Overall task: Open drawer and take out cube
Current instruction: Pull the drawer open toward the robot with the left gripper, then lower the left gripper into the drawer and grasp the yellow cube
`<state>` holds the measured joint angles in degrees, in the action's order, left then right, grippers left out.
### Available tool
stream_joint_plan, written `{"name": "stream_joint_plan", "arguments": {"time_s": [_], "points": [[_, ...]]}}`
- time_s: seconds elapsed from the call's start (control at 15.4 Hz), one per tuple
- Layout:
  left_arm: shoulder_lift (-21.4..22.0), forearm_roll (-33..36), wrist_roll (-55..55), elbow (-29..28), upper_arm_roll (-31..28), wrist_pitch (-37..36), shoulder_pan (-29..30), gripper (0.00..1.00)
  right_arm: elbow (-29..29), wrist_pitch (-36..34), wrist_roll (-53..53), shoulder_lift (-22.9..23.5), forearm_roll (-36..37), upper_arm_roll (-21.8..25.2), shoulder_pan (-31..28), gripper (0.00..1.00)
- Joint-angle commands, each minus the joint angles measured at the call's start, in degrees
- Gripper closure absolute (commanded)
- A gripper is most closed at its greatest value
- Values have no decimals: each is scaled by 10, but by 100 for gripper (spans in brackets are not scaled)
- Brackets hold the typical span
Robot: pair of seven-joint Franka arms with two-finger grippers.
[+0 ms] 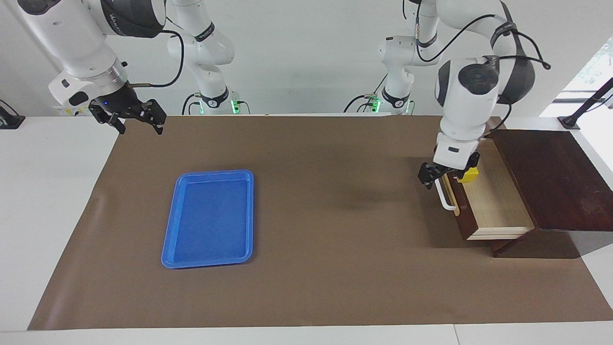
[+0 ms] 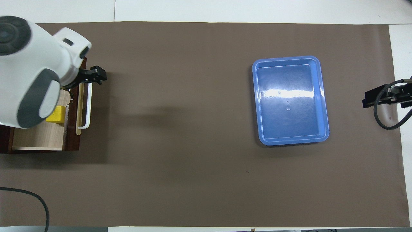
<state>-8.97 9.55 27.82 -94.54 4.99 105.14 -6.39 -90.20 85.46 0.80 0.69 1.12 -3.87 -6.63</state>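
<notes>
The dark brown box's drawer [image 1: 493,203] stands pulled out at the left arm's end of the table, showing its pale wood inside and its white bar handle [image 1: 446,197]. The yellow cube [image 1: 470,175] sits in the drawer close to the drawer front, partly covered by my left hand. It also shows in the overhead view [image 2: 56,114]. My left gripper [image 1: 448,171] hangs open and empty over the drawer front, above the end of the handle farther from the robots. In the overhead view [image 2: 84,77] one finger sticks out past the handle. My right gripper [image 1: 138,124] waits, open and empty.
A flat blue tray [image 1: 176,225] lies empty on the brown mat toward the right arm's end. The dark brown box top [image 1: 550,177] covers the back of the drawer. The right gripper [image 2: 376,96] hovers at the mat's edge.
</notes>
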Motion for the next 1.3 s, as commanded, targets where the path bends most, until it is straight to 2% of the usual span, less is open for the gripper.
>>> {"name": "stream_joint_plan", "arguments": {"time_s": [0.0,0.19,0.26,0.39,0.58,0.71,0.97,1.23], "points": [[35,-34,14,-25,-2,-15,65,0,-2,-1,13,-8,1,-4,-11,0],[76,-34,52,-101,-3,-6,108,0,-2,1,17,-8,5,-4,-10,0],[77,-34,79,-105,-2,2,128,0,-2,0,20,-8,5,-4,-9,0],[91,-37,181,-141,-2,33,152,0,-2,0,52,-8,4,-4,-10,0],[106,-37,388,-209,0,121,142,0,-2,-2,59,-8,0,-4,-11,0],[104,-37,483,-221,1,141,134,0,-5,0,57,-10,-1,-4,-11,0],[115,-38,504,-264,1,147,130,0,-11,13,77,-12,-1,-4,-17,0],[119,-38,509,-274,2,151,130,0,-17,16,79,-15,-1,-3,-17,0]]}}
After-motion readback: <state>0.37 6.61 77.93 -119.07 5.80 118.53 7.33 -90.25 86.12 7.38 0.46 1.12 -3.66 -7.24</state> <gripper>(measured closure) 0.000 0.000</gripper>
